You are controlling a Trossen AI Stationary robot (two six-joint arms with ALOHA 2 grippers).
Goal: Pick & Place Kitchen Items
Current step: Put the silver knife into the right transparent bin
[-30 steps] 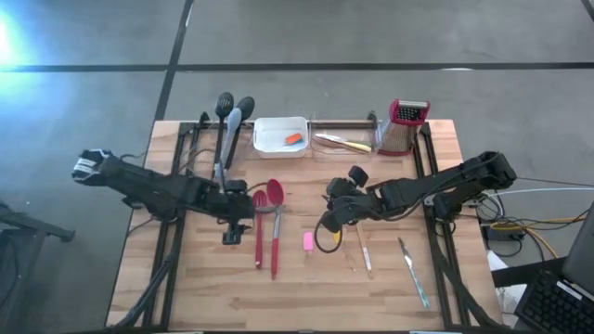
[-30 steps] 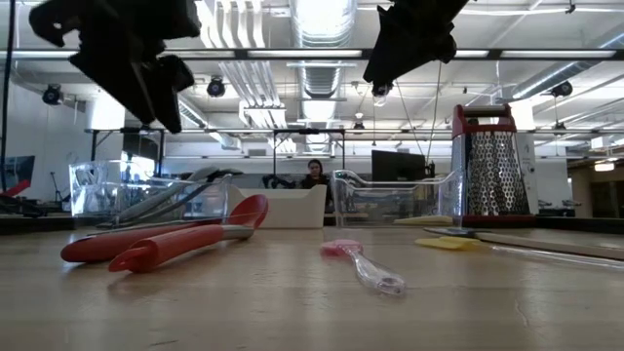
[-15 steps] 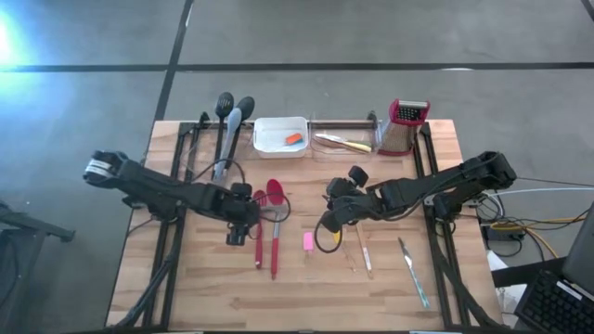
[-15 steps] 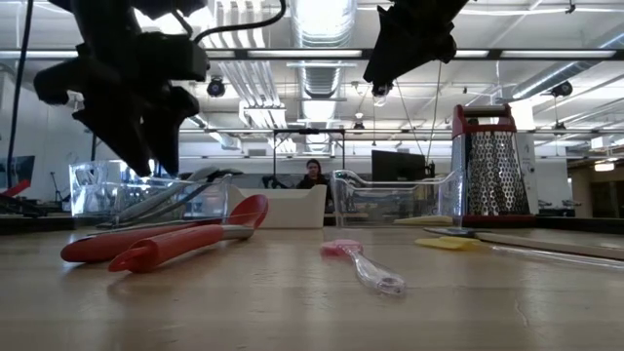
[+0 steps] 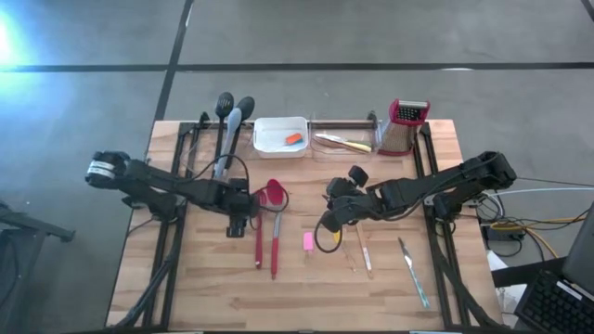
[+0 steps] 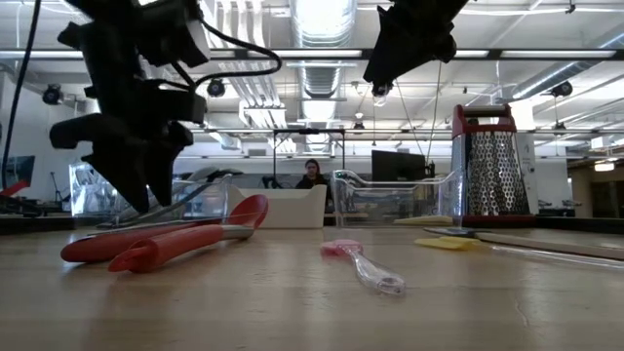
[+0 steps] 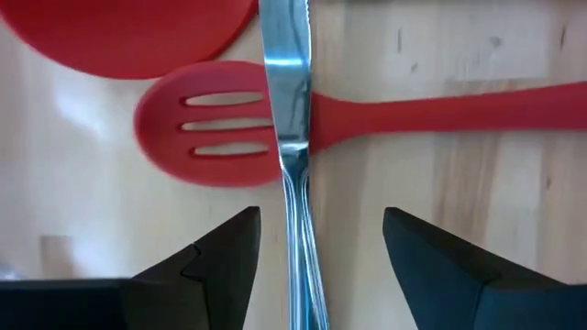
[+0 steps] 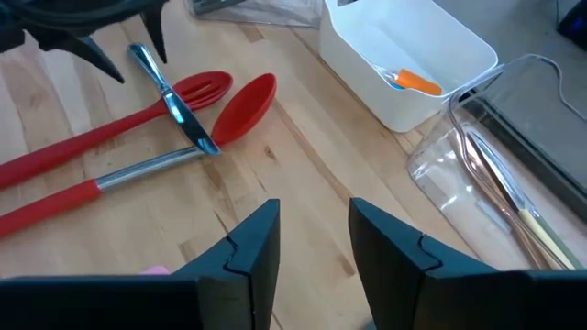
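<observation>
Rough progress check, going left to right. Back left, the black and grey spoons [image 5: 230, 116] look parked already, though from overhead I can't really tell what they're sitting in.

The left gripper [image 7: 321, 220] is low over the middle-left of the table. Its jaws are spread, one finger either side of a metal knife [image 7: 286, 110], not pinching it yet as far as I can see. That knife lies across the red slotted spatula [image 7: 206, 124], right next to the red spoon [image 8: 243, 110]. So all three are still out on the wood, and I'd guess the knife is the one being picked.

At the back, the white tray [image 5: 269, 125] has an orange-headed utensil and a blue piece in it, so that's done. The pink-headed utensil [image 5: 308, 241] is loose mid-table, near the front.

The right gripper [image 8: 312, 229] hangs just right of it, jaws apart, nothing between them.

The clear bin [image 5: 348, 123] behind it holds a few pale-handled knives [image 5: 342, 142]. Two more knives [image 5: 364, 252] [image 5: 413, 269] lie on the table front right. The grater [image 5: 406, 125] stands back right.

So maybe halfway: seven pieces left.
</observation>
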